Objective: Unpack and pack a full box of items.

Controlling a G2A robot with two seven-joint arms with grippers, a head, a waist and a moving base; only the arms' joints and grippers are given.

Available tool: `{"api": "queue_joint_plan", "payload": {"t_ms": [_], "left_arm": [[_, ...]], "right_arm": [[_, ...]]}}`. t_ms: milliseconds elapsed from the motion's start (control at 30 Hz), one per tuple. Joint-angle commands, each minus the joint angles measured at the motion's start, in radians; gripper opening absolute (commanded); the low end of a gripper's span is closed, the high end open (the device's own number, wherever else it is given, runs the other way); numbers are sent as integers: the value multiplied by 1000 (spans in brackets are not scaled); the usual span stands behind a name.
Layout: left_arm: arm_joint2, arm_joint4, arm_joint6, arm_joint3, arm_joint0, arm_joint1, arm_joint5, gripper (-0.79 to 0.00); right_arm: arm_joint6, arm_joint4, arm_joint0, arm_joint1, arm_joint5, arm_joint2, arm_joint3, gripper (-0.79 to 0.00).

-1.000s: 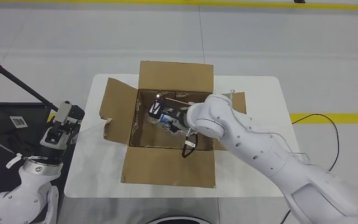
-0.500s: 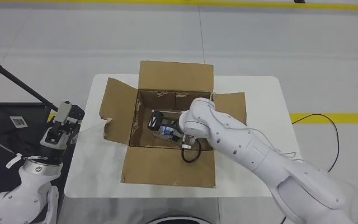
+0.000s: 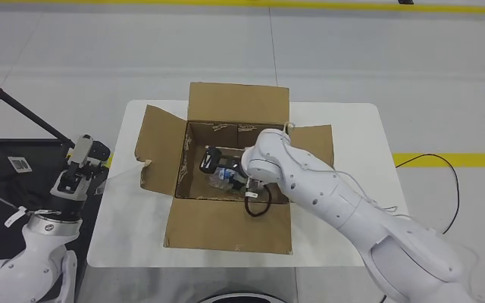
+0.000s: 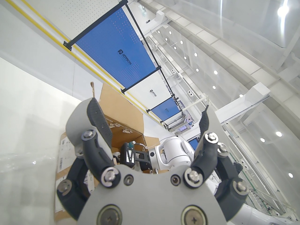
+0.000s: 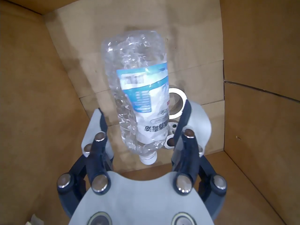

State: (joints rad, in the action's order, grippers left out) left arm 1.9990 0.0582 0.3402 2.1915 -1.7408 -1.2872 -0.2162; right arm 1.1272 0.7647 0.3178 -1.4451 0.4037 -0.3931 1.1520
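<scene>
An open cardboard box (image 3: 227,223) stands mid-table with its flaps spread. My right gripper (image 5: 144,111) is down inside it, open. A crumpled clear water bottle (image 5: 138,83) with a blue-and-white label lies between its fingers, cap toward the wrist, with a gap to one finger (image 5: 102,127). From above, the bottle (image 3: 222,176) shows just past the right gripper (image 3: 214,167). A white ring (image 5: 176,101) rests on the box floor behind the bottle. My left gripper (image 4: 150,110) is open and holds nothing. It sits off the table's left side (image 3: 79,163), pointing upward.
The white table (image 3: 341,129) has bare room right and left of the box. A clear plastic sheet (image 3: 125,176) lies at the table's left edge by the left flap (image 3: 155,151). The box walls close in around the right gripper.
The right arm has moved lower in the box. The left arm shifted slightly.
</scene>
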Motion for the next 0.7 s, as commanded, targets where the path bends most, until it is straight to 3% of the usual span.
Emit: {"api": "queue_joint_plan", "payload": {"t_ms": [0, 133, 267, 433, 667], "left_arm": [[15, -10, 6, -5, -4, 2, 0, 0], [44, -20, 32, -25, -6, 6, -12, 0], [48, -14, 128, -46, 1, 14, -27, 0], [20, -18, 224, -76, 27, 25, -15, 0], [-29, -48, 234, -111, 67, 32, 28, 0]], "right_arm": [[0, -2, 4, 7, -5, -21, 19, 0], [-1, -24, 25, 37, -41, -104, 100, 0], [7, -58, 83, 89, -80, -245, 247, 0], [42, -105, 234, 166, -94, -483, 502, 0], [69, -219, 456, 236, -91, -803, 768, 0]]}}
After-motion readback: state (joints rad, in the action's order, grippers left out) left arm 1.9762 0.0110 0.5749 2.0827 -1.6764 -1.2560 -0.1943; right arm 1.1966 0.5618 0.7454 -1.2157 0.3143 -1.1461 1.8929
